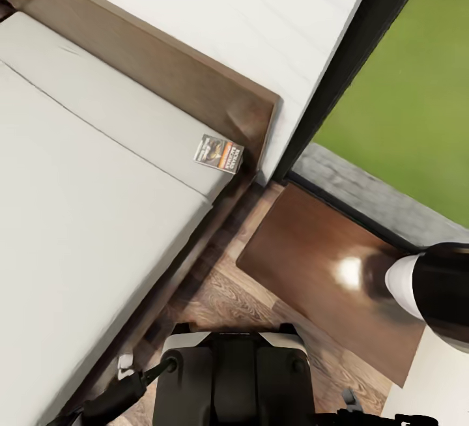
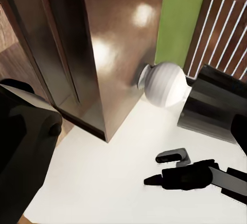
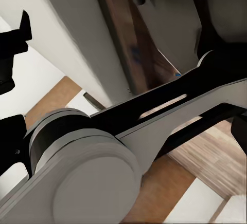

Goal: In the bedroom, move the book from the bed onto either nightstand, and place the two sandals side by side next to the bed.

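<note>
book (image 1: 219, 153) on bed (image 1: 78, 217) corner, nightstand (image 1: 326, 269) right of bed

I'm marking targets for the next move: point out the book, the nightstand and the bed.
book (image 1: 219, 152), head view, middle of its cover.
nightstand (image 1: 306, 250), head view, bare glossy top.
bed (image 1: 78, 204), head view, bare mattress.

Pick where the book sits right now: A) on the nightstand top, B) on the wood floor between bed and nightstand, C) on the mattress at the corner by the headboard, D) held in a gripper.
C: in the head view the book lies flat on the mattress, right against the headboard, not on the nightstand.
</note>
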